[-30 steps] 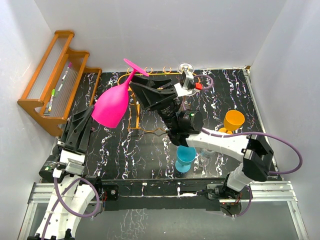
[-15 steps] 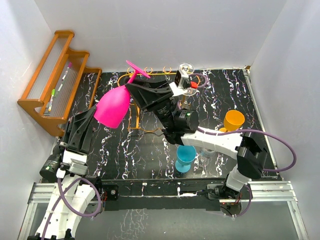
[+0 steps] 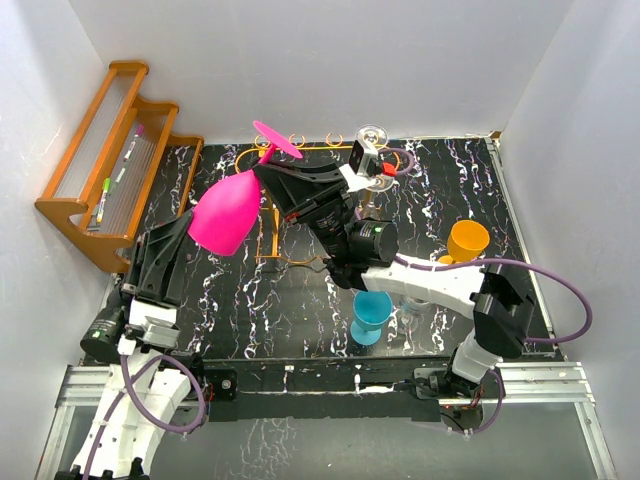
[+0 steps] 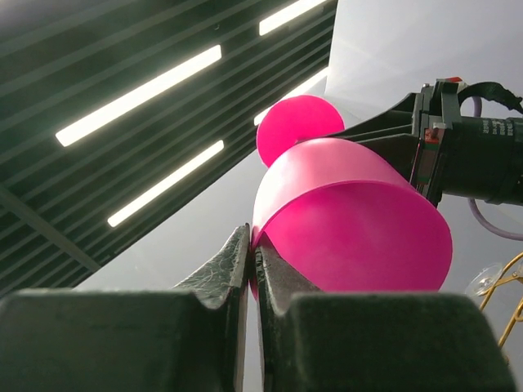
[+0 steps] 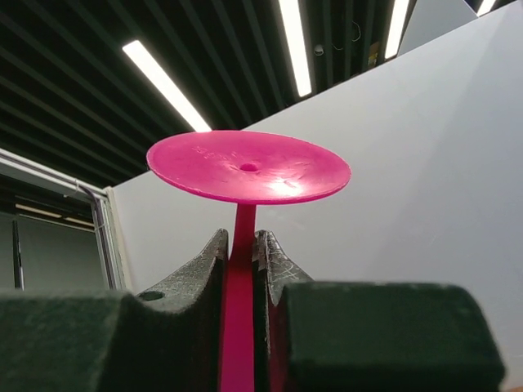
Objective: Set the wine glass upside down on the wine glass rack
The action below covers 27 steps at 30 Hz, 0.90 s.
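Pink plastic wine glass (image 3: 225,212) is now held at both ends: the right jaws, apart a second ago, have shut on the thin stem just under the round foot (image 5: 249,167). Left jaws haven't changed, clenched on the bowl's rim wall (image 4: 270,212)

Glass is in the air, tilted, foot up toward the back wall and bowl mouth down-left. It hangs over the left end of the orange-gold wire wine glass rack (image 3: 268,258) on the black marbled tabletop (image 3: 440,190), not touching it

Reads as a handover mid-swap. The right side looks to have a usable stem grip with the glass already mostly inverted, so I'd expect the left jaws to let go of the rim next. Risk: both arms pulling on one thin stem if the release lags
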Tool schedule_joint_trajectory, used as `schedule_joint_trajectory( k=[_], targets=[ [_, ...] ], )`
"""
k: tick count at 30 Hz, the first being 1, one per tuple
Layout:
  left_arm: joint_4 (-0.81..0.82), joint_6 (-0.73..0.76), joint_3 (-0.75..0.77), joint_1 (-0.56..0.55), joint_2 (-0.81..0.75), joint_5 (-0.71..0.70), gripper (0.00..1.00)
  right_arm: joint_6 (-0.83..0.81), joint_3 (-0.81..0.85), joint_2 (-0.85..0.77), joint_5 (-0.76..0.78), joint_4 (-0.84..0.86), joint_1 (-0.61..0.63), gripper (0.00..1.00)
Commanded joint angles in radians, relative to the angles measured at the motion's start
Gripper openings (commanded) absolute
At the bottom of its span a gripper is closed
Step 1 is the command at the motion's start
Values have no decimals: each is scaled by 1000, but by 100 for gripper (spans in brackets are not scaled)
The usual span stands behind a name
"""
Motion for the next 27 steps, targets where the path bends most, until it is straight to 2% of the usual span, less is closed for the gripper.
schedule_joint_trajectory(
  k=[1,3,4,6,7,11,15,17,19,22,25,27],
  targets=[
    [-48,20,12,-6,5,25,14,-36,23,-43,-4,-86,17,8],
    [-102,19,18,-5,-1,23,30,-88,9,-95,29,-140,17,8],
    [-147,23,22,-5,-5,25,48,-128,5,-125,47,-187,17,8],
    [-262,46,42,-5,-17,21,94,-215,-5,-199,74,-281,17,8],
    [-326,51,59,-5,-18,9,97,-252,-19,-235,89,-307,17,8],
    [-514,40,123,-5,-24,-74,97,-336,-142,-388,163,-382,17,8],
    [-736,69,175,-5,-54,-92,97,-423,-227,-557,198,-586,17,8],
    [-903,93,224,-5,-64,-109,97,-466,-262,-637,229,-723,17,8],
    [-1072,76,288,-5,-58,-187,97,-499,-286,-704,270,-871,17,8],
    [-1288,34,391,-5,-2,-387,97,-548,-299,-754,319,-1111,17,8],
    [-1495,33,492,-5,92,-562,97,-598,-327,-772,351,-1216,16,8],
    [-1559,36,539,-5,142,-660,97,-624,-344,-772,397,-1248,17,8]
  ],
)
